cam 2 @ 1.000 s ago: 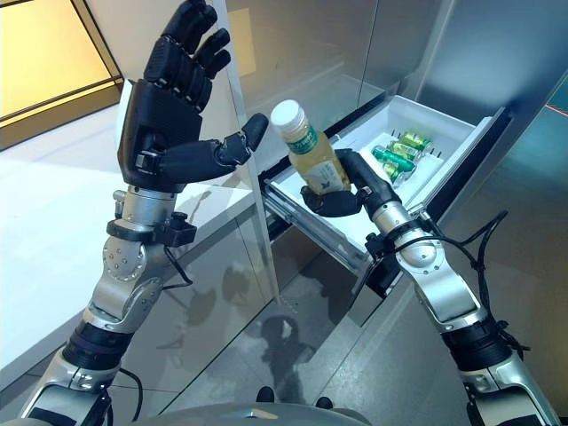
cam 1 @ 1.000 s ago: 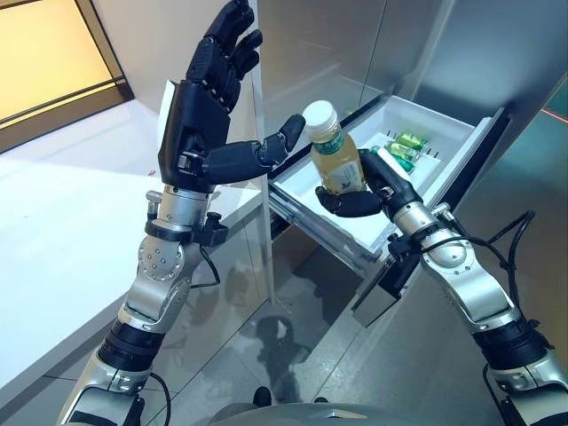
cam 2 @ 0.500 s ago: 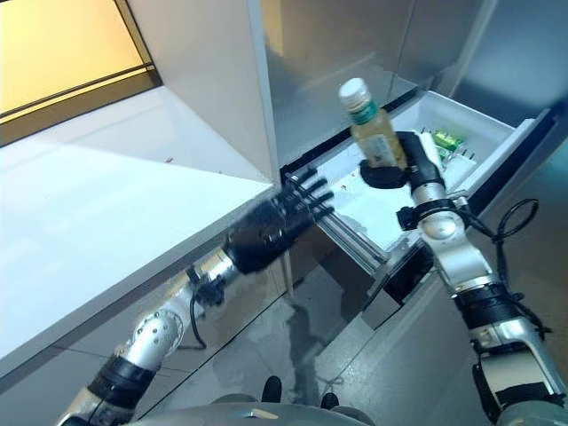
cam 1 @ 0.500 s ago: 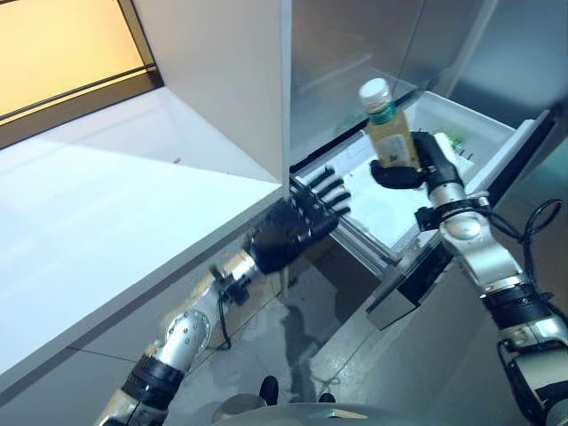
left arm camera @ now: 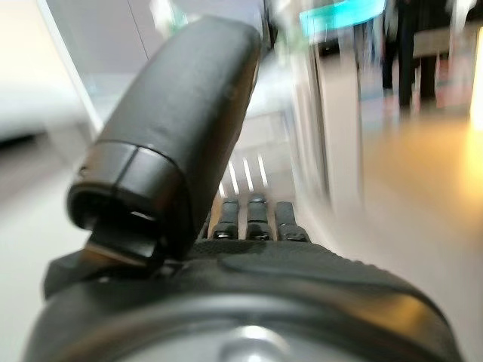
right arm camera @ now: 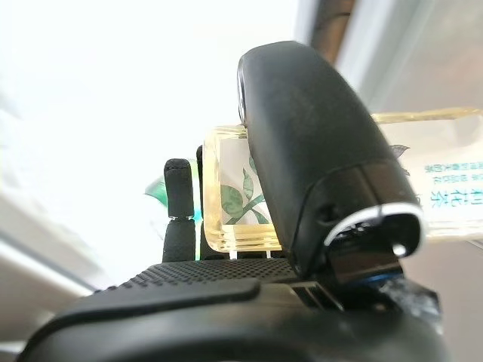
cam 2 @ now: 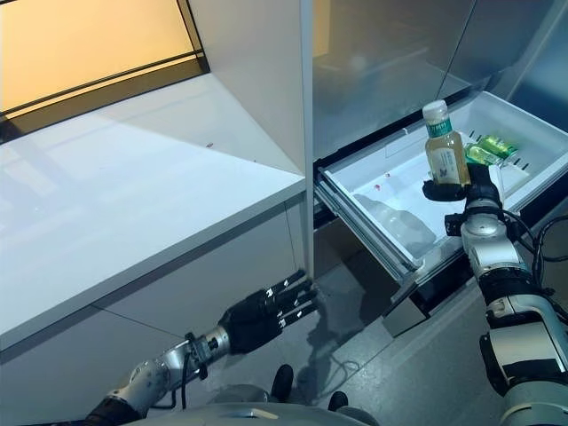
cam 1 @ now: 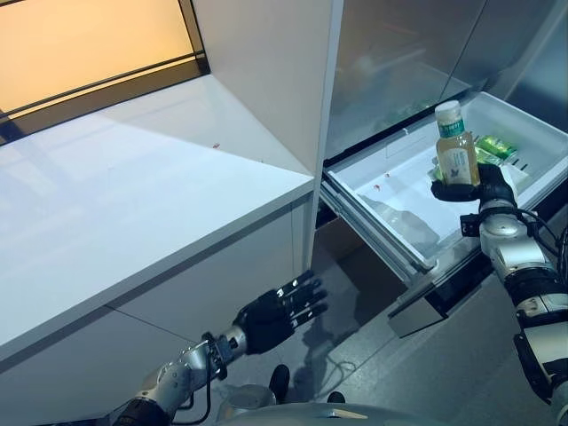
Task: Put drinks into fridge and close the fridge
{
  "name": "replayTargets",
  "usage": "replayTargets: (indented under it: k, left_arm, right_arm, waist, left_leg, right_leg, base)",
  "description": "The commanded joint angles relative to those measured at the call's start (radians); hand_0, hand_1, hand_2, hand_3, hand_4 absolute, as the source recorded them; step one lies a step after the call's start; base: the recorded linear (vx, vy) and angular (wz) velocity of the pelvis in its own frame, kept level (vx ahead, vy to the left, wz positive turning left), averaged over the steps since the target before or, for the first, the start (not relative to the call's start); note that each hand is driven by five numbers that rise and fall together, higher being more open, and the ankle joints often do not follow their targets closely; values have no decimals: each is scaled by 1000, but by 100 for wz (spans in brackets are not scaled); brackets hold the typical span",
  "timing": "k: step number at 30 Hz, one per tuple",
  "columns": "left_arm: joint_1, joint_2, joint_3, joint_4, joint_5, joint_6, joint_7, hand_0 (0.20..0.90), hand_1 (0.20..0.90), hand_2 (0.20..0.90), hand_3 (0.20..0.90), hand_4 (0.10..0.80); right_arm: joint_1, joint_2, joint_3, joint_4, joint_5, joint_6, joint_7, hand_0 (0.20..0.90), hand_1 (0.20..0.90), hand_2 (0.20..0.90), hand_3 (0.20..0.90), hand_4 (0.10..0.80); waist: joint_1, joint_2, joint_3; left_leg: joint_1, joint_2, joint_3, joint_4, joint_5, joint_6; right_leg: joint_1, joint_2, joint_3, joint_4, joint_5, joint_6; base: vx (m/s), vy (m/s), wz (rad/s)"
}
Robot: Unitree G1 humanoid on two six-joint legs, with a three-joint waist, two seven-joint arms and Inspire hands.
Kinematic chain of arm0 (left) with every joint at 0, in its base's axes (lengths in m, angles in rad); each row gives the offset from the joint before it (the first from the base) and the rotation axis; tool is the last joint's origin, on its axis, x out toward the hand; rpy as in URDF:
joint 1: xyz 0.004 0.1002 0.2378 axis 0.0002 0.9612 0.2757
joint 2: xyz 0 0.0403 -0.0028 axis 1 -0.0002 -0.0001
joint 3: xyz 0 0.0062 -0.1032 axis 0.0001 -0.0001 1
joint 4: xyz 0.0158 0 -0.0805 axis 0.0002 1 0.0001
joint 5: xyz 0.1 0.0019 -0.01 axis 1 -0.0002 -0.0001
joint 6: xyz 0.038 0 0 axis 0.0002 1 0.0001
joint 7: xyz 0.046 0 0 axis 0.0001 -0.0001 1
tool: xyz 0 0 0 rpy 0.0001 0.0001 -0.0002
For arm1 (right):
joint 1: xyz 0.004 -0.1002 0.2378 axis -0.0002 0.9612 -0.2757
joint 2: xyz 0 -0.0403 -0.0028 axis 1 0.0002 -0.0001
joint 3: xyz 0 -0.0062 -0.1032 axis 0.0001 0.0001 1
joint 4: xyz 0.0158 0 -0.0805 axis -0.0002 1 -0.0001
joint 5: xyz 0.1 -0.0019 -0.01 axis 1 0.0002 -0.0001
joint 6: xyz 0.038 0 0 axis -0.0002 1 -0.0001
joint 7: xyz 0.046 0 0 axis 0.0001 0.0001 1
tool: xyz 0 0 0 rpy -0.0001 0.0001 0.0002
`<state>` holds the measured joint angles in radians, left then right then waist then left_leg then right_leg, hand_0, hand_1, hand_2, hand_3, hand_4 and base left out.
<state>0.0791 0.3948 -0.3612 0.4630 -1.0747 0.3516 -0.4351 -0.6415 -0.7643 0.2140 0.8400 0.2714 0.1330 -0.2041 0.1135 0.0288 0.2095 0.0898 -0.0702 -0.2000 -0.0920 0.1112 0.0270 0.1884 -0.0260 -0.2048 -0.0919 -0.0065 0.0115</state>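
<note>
Right hand (cam 1: 484, 185) at right of frame, curled round the base of a drink bottle (cam 1: 455, 146). Bottle upright, white-capped, pale yellow liquid inside, green-and-white label, held over the open fridge drawer (cam 1: 382, 211) at centre right. Seen from the right wrist: thumb (right arm camera: 317, 162) pressed across the bottle's clear lower part (right arm camera: 238, 207), fingers (right arm camera: 179, 204) on the far side.

Drawer pulled out from the steel fridge front (cam 2: 382, 62), white inside. Green cans (cam 1: 494, 148) lying toward its far right corner, just beyond the held bottle. A grey shadow lying along the near side of the drawer floor.

Left hand (cam 1: 280, 309) low in the lower centre of frame, below the white desk (cam 1: 133, 195), above the grey floor (cam 1: 364, 346), well apart from drawer and bottle. Fingers straight and spread, holding nothing; same straight fingers (left arm camera: 256, 219) shown past the thumb in the left wrist view.

White upright panel (cam 1: 266, 71) standing between desk and fridge. Amber-lit window (cam 1: 89, 40) at upper left.
</note>
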Motion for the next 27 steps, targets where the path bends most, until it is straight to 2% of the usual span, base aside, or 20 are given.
replayTargets:
  k: [1,5,10,17,21,27]
  left_arm:
    - [-15,22,-49,70,254,-193,100,900,900,900,900,800]
    - [-79,28,-25,229,423,-323,239,900,900,900,900,800]
    - [-125,-2,23,354,492,-398,323,900,900,900,900,800]
    - [-148,-1,44,467,532,-378,332,900,900,900,900,800]
    - [-167,5,70,518,520,-358,324,900,900,900,900,800]
    - [-188,14,83,505,528,-341,316,900,900,900,900,800]
  right_arm:
    - [-269,-135,35,33,-32,-79,9,300,300,300,200,100]
    - [-337,-143,74,92,-29,-57,10,300,300,300,200,100]
    - [-386,-152,115,118,-19,-38,4,300,300,300,200,100]
    - [-429,-166,184,142,-56,42,87,300,300,300,200,100]
    - [-459,-175,241,173,-139,101,196,300,300,300,200,100]
    - [-516,-207,372,225,-322,212,449,300,300,300,200,100]
  waist:
    - [45,-32,-59]
    - [54,-17,22]
    - [55,-1,109]
    - [50,2,163]
    - [45,-3,166]
    - [52,-15,171]
  left_leg:
    - [-2,24,43,5,-84,-15]
    - [-71,20,23,9,-67,-12]
    - [-140,21,14,22,-53,-11]
    - [-195,28,17,37,-44,-19]
    - [-206,31,25,40,-41,-24]
    - [-218,34,32,51,-40,-31]
  right_leg:
    - [-80,-36,49,55,25,27]
    - [-153,-34,54,74,25,24]
    - [-224,-25,71,93,27,13]
    - [-282,-15,77,115,26,3]
    - [-294,-10,75,119,24,-3]
    - [-299,-8,67,122,22,-9]
  base:
    - [-30,-67,5]
    - [-194,-83,16]
    - [-133,-76,3]
    - [-39,-67,-2]
    - [-4,-43,-2]
    - [-13,-51,-3]
